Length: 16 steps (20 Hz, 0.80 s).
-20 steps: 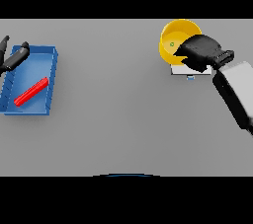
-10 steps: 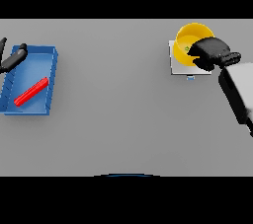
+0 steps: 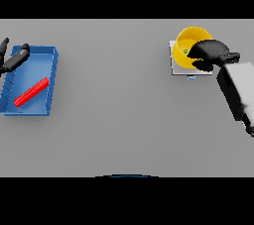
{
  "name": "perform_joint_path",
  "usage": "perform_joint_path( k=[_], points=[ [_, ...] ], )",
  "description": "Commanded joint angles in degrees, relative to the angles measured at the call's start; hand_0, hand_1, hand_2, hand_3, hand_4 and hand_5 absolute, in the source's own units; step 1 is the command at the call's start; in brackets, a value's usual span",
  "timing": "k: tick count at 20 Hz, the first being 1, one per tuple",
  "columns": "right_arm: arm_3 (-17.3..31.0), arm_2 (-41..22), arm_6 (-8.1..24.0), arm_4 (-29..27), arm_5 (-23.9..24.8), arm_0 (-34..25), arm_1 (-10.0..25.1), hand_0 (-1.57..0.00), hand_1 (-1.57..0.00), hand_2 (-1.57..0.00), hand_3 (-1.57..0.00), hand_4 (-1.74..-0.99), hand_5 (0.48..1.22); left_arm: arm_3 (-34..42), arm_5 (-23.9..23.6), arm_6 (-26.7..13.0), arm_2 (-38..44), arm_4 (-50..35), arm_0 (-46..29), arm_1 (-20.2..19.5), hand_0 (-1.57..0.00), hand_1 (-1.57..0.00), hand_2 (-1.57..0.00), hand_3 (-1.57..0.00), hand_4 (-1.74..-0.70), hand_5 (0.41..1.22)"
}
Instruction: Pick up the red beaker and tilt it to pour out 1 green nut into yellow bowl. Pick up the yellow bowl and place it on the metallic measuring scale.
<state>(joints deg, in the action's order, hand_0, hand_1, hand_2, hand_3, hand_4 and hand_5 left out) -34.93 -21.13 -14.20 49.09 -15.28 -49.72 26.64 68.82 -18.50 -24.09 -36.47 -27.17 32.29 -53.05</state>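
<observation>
Bowl (image 3: 187, 50) sat on the scale (image 3: 174, 66), a green nut (image 3: 185, 51) inside, right hand (image 3: 209, 52) curled round its rim. It needed a level release. Left hand (image 3: 12, 59) idled, fingers relaxed, far left of the scale.

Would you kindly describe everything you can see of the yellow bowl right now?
The yellow bowl is round, bright yellow and glossy like plastic, sitting upright and open on the metallic measuring scale at the table's far right. A small green nut lies inside near its left wall. The right robot hand covers its right side, fingers curled over the rim. Its near-right edge is hidden beneath that hand.
</observation>
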Motion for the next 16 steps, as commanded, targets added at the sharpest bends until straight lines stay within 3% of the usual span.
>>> perform_joint_path(
  k=[1,4,7,11,16],
  points=[
    [0.1,0.4,-0.6,-0.2,0.0,0.1,0.1,-1.13,-1.32,-1.33,-1.06,-1.701,1.221,0.3,0.0,-0.2,-0.1,-0.1,-0.1,-0.1,0.00,0.00,0.00,0.00,-0.73,0.720],
    [0.8,1.0,0.3,-0.7,-1.2,-0.1,0.4,-0.58,-0.83,-0.91,-0.74,-1.588,1.016,0.6,0.0,0.9,-0.2,0.1,-0.9,-0.2,0.00,0.00,0.00,0.00,-0.73,0.729],
    [1.0,0.2,-0.9,-0.1,-1.9,0.1,1.1,-0.29,-0.48,-0.60,-0.57,-1.517,0.902,-0.2,0.5,0.9,0.0,0.1,-0.5,-0.2,0.00,0.00,0.00,0.00,-0.73,0.712],
    [1.4,-0.6,-1.5,0.8,-2.0,-0.8,1.2,-0.12,-0.19,-0.31,-0.41,-1.456,0.827,-0.6,0.6,1.0,0.1,0.0,-0.1,0.0,0.00,0.00,0.00,0.00,-0.72,0.700],
    [1.1,-0.7,0.4,0.7,-3.2,0.2,0.9,-0.04,-0.06,-0.10,-0.27,-1.410,0.759,-0.1,0.3,0.9,-0.1,0.3,-0.2,-0.1,0.00,0.00,0.00,0.00,-0.72,0.693]
  ],
)
